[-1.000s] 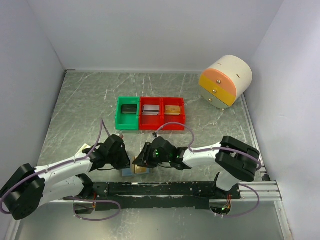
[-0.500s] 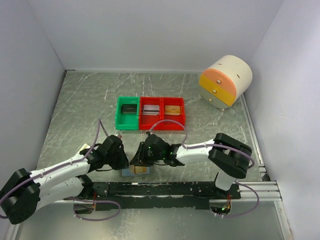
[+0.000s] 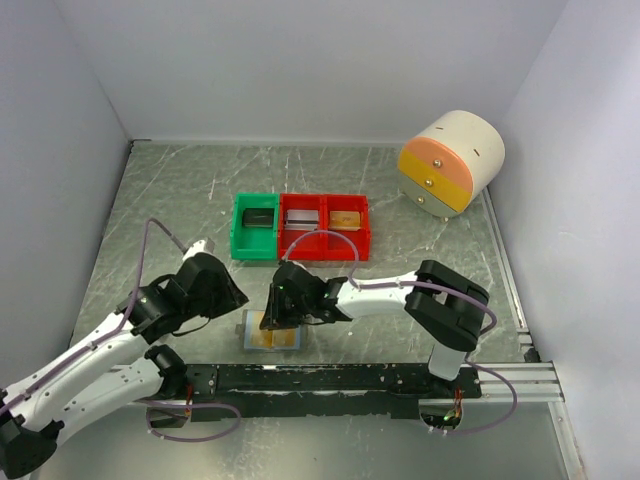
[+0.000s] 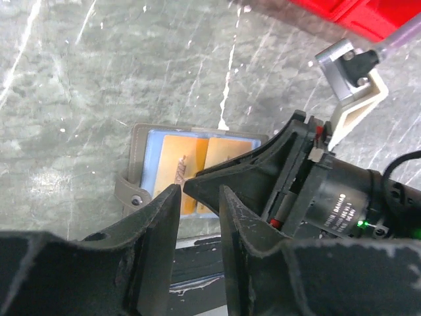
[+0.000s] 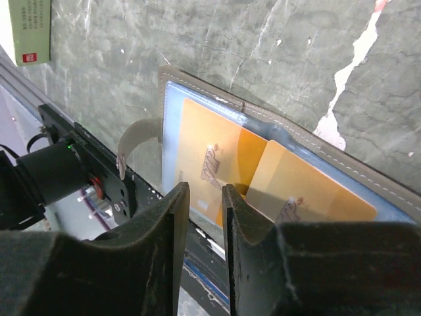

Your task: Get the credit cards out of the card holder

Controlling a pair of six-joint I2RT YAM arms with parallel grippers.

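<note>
The grey card holder point(image 3: 250, 326) lies open and flat on the table near the front rail. Two orange credit cards point(image 3: 273, 338) sit in its pale blue pockets. In the right wrist view the holder point(image 5: 172, 118) shows one card point(image 5: 207, 155) on the left and another point(image 5: 299, 187) overlapping it on the right. My right gripper point(image 5: 205, 197) hovers just over the left card's near edge, jaws narrowly open with nothing between them. My left gripper point(image 4: 200, 197) is open and empty, drawn back left of the holder point(image 4: 137, 158), apart from it. The right gripper point(image 3: 272, 318) hides part of the holder from above.
A green bin point(image 3: 255, 226) and two red bins point(image 3: 325, 226) stand in a row behind the holder. A cream drum with orange and yellow drawers point(image 3: 452, 160) sits at the back right. A small white-and-red box point(image 5: 31, 29) lies left of the holder. The black rail point(image 3: 320, 378) runs along the front.
The left gripper has opened and pulled back left, off the holder. The right gripper has stayed over the open holder while its jaws narrowed.
</note>
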